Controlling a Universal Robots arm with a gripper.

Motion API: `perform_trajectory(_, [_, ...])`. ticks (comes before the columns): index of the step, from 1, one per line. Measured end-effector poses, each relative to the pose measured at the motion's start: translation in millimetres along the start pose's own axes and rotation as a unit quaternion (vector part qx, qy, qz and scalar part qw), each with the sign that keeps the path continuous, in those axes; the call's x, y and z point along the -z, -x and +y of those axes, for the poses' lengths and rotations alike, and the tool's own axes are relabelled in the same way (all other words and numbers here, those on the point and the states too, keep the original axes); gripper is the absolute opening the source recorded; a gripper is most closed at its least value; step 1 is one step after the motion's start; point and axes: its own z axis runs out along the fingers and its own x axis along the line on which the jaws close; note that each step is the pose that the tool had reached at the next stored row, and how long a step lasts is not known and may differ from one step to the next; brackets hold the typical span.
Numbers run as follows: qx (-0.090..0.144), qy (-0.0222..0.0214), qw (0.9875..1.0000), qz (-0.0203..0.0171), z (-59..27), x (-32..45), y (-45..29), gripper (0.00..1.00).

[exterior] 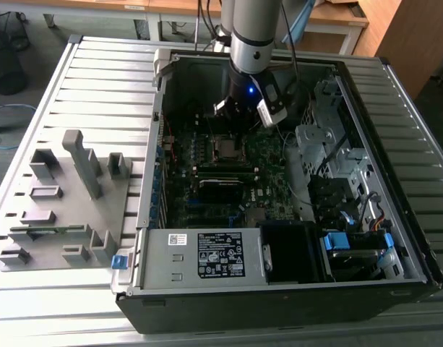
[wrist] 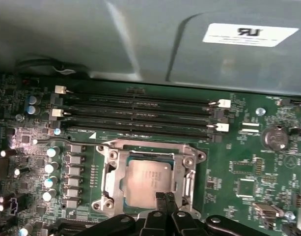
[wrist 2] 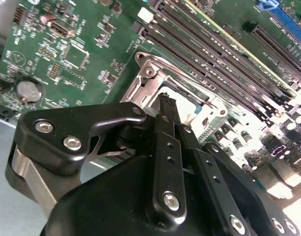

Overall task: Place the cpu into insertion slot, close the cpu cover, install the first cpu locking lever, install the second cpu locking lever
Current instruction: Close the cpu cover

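The gripper [wrist: 165,200], closed and empty, hangs over the edge of the cpu [wrist: 146,179], which sits in its socket with the cpu cover [wrist: 112,169] flat around it. In the exterior view, a black module [exterior: 221,189] lies at 6 o'clock from the socket and a drive cage [exterior: 316,141] at 3 o'clock.

Gripper [exterior: 233,123] low over motherboard [exterior: 268,163], open computer case [exterior: 279,307], grey fixture [exterior: 76,170] alongside

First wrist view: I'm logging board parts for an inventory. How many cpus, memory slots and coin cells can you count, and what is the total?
cpu: 1
memory slots: 4
coin cell: 1
Total: 6
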Motion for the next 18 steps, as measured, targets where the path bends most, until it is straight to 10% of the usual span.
perform_trajectory(18, [-0.001,0.0000,1.0000,0.0000,1.6,-6.8,-23.9,0.10])
